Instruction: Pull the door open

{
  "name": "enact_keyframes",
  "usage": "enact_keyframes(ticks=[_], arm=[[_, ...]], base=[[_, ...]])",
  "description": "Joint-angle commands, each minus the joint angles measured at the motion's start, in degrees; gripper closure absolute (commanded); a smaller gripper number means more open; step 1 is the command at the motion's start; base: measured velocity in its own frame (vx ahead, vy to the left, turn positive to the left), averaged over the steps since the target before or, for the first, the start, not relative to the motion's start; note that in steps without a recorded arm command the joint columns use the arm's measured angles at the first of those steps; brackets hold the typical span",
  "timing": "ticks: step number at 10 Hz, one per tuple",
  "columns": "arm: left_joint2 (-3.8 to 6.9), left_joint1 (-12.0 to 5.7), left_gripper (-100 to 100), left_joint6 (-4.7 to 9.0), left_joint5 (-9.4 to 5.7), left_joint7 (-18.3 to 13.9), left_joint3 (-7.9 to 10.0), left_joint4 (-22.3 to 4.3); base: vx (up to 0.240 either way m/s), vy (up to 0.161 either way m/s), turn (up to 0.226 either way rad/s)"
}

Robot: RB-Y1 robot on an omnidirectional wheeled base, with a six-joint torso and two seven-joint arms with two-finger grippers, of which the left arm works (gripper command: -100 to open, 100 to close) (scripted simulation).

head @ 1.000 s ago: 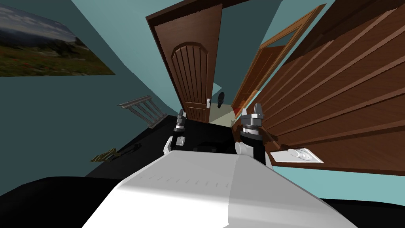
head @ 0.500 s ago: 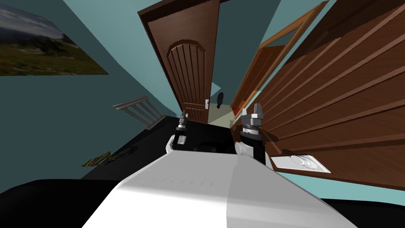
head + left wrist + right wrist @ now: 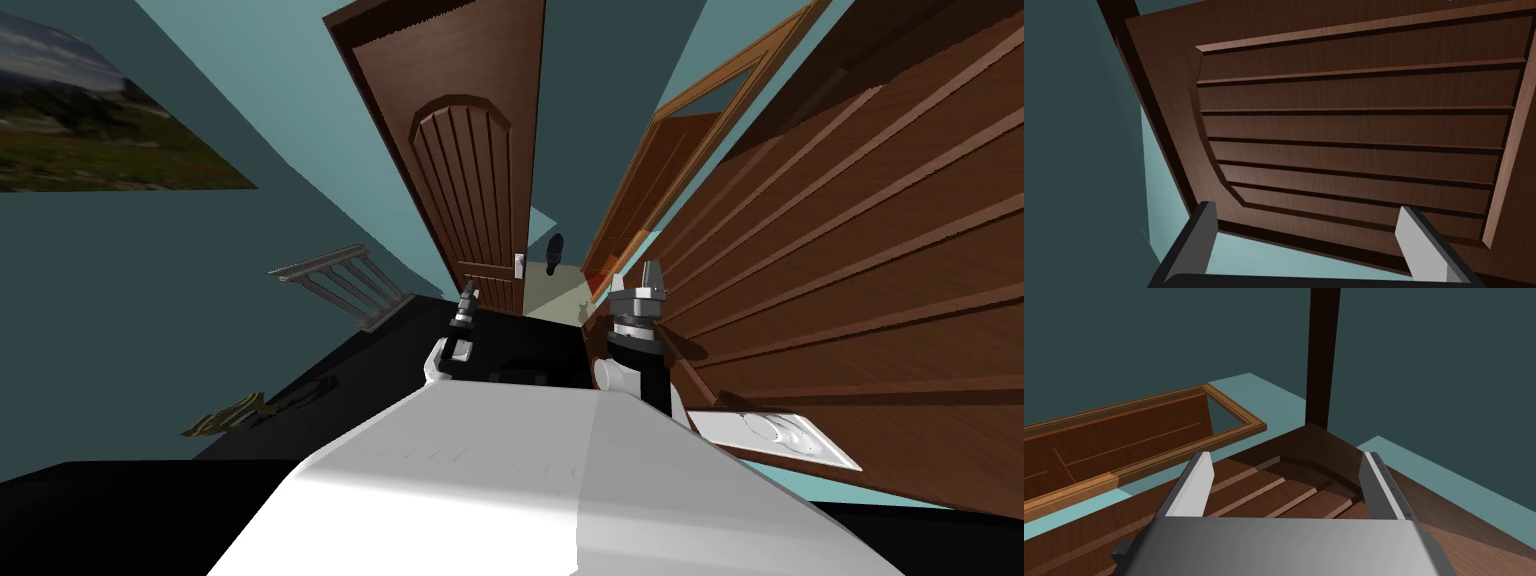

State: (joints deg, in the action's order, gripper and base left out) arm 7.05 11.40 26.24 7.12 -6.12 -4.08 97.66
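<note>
Dark brown panelled door straight ahead, taken as the one to pull: ajar, with a pale strip of floor in the gap at its free edge and a small white handle plate on that edge. Left gripper just short of the door's lower corner, fingers spread, nothing between them. Right gripper likewise spread and empty, hard by a second brown door along the right.

Likely trouble:
- thin blades sliding off so small a handle, or scraping the panel
- right forearm knocking the second brown door or its white plate during any pull back
- little room for the leaf to swing past the left arm

Black underfoot. Teal walls. Landscape painting on the left. Grey balustrade piece and a golden object at the floor's left edge. Orange-brown door in its frame beyond the gap.
</note>
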Motion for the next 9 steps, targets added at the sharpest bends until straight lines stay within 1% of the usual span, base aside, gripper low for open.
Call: enact_keyframes(ticks=[1,9], arm=[[0.4,-0.83,-100,-0.36,0.06,-1.0,-0.1,-2.0],[1.68,-5.88,-100,-2.78,0.5,-5.1,-0.57,-11.2]], base=[[0.106,-0.054,-0.015],[0.102,-0.064,-0.014]])
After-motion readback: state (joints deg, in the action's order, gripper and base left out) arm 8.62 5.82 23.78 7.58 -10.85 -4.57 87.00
